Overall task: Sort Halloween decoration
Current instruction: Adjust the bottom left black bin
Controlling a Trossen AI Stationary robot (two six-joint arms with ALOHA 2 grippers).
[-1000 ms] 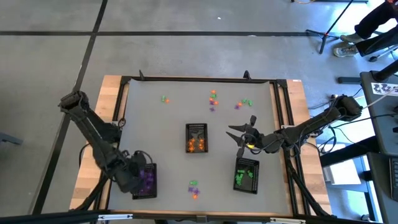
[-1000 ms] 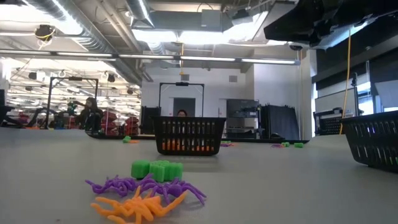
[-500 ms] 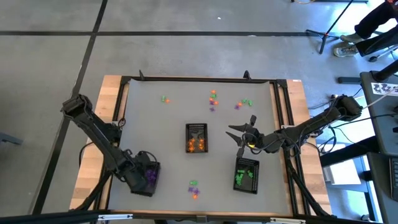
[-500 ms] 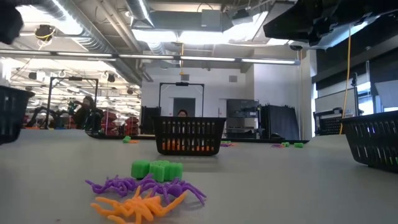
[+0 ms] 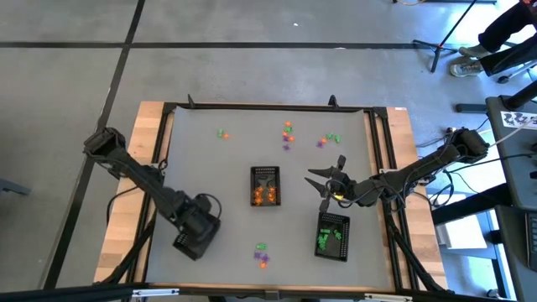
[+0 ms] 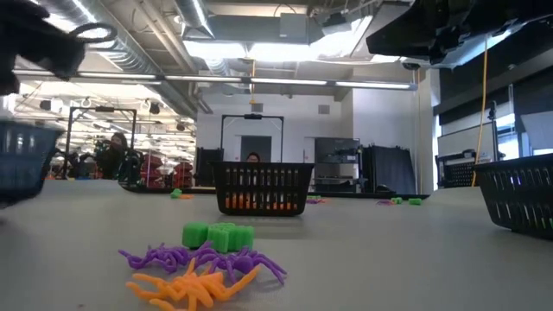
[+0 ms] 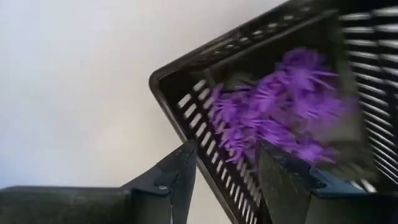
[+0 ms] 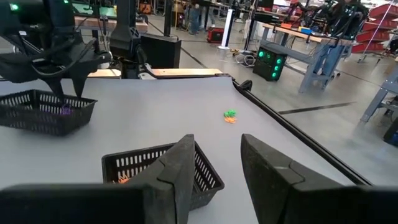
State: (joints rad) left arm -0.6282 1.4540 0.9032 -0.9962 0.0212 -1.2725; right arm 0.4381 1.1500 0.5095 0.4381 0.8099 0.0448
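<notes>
The purple-filled black mesh tray (image 5: 190, 245) is just above the table at the near left. My left gripper (image 7: 221, 168) is open over it, pointing down, one finger outside its wall and one inside (image 8: 71, 92). My right gripper (image 5: 319, 186) hangs open and empty at mid-right, above the table. Orange trinkets fill the middle tray (image 5: 265, 186) and green ones the right tray (image 5: 333, 236). Loose Halloween decoration lies near the far edge (image 5: 288, 132) and in a small heap near the front (image 6: 203, 263). My left gripper straddles the purple tray's mesh wall (image 7: 214, 155) from above, with a gap on both sides in the left wrist view. I cannot tell whether either finger touches the wall. The tray is still in the air.
More trinkets lie at the far left (image 5: 222, 133) and far right (image 5: 331, 138). A black frame (image 5: 268, 106) borders the table. Bare tabletop lies between the trays. People and benches show in the room beyond.
My left gripper has opened and let go of the purple tray's wall. Before that it went toward the table's right and far side, bringing the tray into the low view's left edge. The tray has turned about a little and has come down close to the table.
</notes>
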